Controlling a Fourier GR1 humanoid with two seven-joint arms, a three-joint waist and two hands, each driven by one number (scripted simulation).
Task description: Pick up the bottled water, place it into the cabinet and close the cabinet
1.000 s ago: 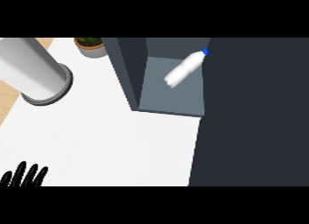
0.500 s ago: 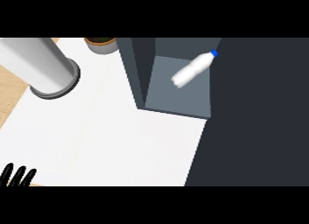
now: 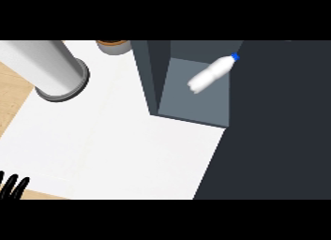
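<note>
Left hand [image 3: 6, 186] at bottom left corner of view, only black fingers show, straight and a little spread, pointing up, holding nothing. Tall grey cylinder [image 3: 48, 65] stands on white counter [image 3: 112, 150], upper left, near wooden strip [image 3: 5, 108]. Small pot [image 3: 114, 46] at top edge, between cylinder and cabinet. Cabinet [image 3: 195, 101] open, dark grey walls, lighter floor inside. Bottled water [image 3: 211, 73] inside cabinet, tilted, blue cap toward upper right, against dark door panel [image 3: 285, 122]. Right hand not visible, state of its fingers cannot tell.
</note>
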